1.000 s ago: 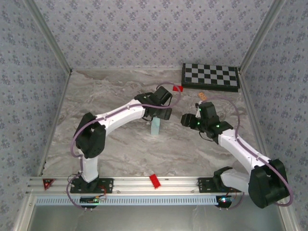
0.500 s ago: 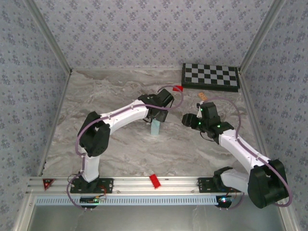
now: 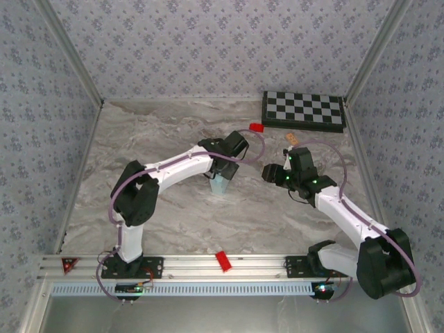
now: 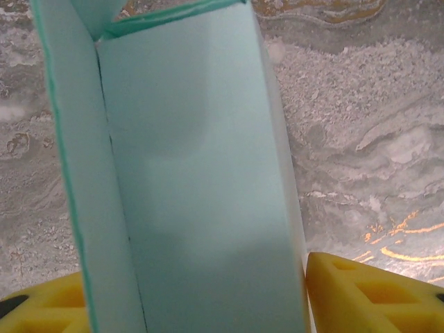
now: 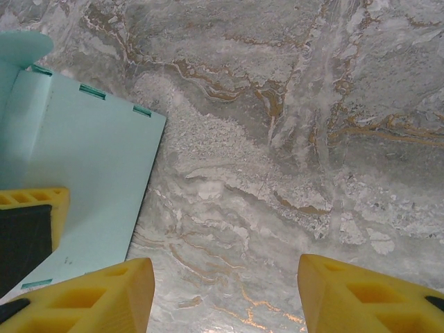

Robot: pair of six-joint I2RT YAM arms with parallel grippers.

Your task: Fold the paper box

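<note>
Near the middle of the desk [image 3: 159,139], the paper box [image 3: 222,186] lies on its side beneath the left gripper [image 3: 223,170], well apart from the desk's edges. Seen from above, its long axis runs roughly level, from front to back along the desk.

The left wrist view looks down across that axis. A broad pale-blue panel of the paper box [image 4: 201,173] lies below the camera, a narrow side wall is creased along its left, and an unclosed flap stands at the far end. The left gripper [image 4: 194,277] brackets the box with one yellow finger at each side. The right-hand finger [image 4: 368,295] touches the card edge, but the other contact is hidden behind the side wall, so whether the pinch is complete cannot be told.

The right gripper [image 3: 267,171] waits just beside the box with its fingers spread and nothing between them but bare desk [image 5: 277,139]. In its own view the right gripper [image 5: 222,267] faces a flat panel of the box [image 5: 83,152], which carries small dark slots along its upper edge.

The step in hand appears to be steadying the half-formed sleeve. The next move probably calls for a firm but gentle hold, since thin card buckles, while the left gripper tips the box over.
</note>
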